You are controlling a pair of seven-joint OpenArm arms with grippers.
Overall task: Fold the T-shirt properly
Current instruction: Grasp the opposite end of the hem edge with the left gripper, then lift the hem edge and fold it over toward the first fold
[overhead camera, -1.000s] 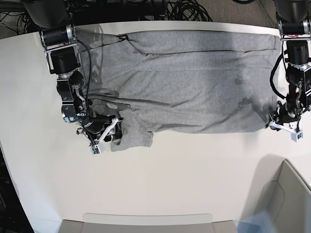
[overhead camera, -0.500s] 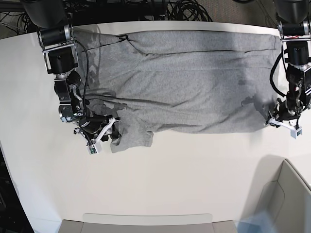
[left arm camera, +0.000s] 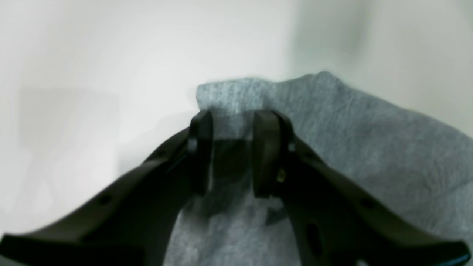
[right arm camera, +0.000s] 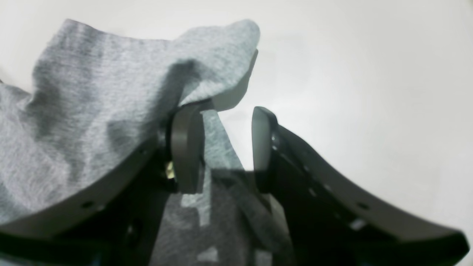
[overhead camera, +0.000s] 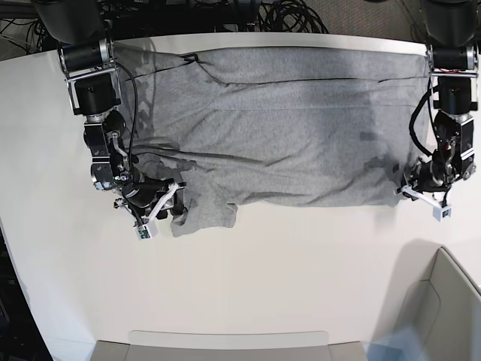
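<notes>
The heather-grey cotton T-shirt (overhead camera: 285, 128) lies spread on the white worktop (overhead camera: 263, 278), plain side up, with several long folds and wrinkles across it. Most folding is not done. The left claw (left arm camera: 232, 151) stands narrow with a cloth corner between its fingers; I cannot tell if it grips. The right claw (right arm camera: 221, 147) is narrowly parted, a sleeve edge draped over one finger. I see grey containers at the near edge.

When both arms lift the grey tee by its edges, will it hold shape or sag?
Likely sag: the T-shirt already lies wrinkled, and its edge curls over the right end effector. Probably light: a thin corner sits between the left end effector fingers.
</notes>
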